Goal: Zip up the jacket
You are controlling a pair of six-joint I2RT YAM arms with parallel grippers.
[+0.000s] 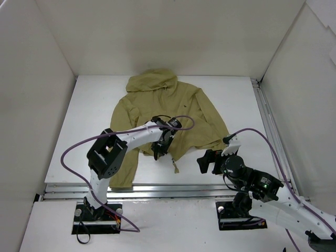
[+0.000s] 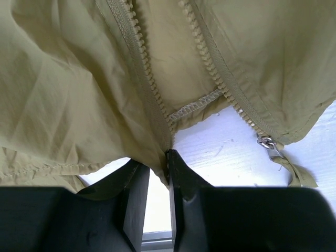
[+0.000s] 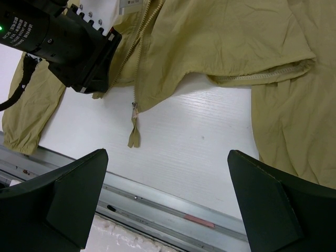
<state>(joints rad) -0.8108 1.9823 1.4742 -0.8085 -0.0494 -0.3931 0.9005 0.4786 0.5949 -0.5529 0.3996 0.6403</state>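
Jacket (image 1: 168, 113): I saw it lying front-up and spread out, hood (image 1: 155, 79) at its far end and hem toward the arm bases.
Table (image 1: 236, 105): white, lay under the jacket and showed bare on every side of it but the far one.
Zipper: it was undone; in the left wrist view the two rows of teeth (image 2: 139, 58) ran apart up the jacket front, with lining between them.
Slider (image 2: 268, 144): metal, sat at the very bottom of one jacket front edge, and a fabric pull tab (image 3: 135, 135) trailed off the hem onto the table.
Left gripper (image 2: 168, 160): it was at the jacket's hem, on the front edge opposite the slider. Its jaws were pinched onto the bottom corner of that edge, with fabric caught between the fingers (image 2: 181, 181).
Right gripper (image 3: 168, 157): it hung just off the jacket's hem, on the slider's side, and touched no cloth. Its jaws were spread wide and held nothing.
Sleeves: one lay down each side of the jacket body, and I noted the right-hand cuff near hem level and the left-hand one well past it.
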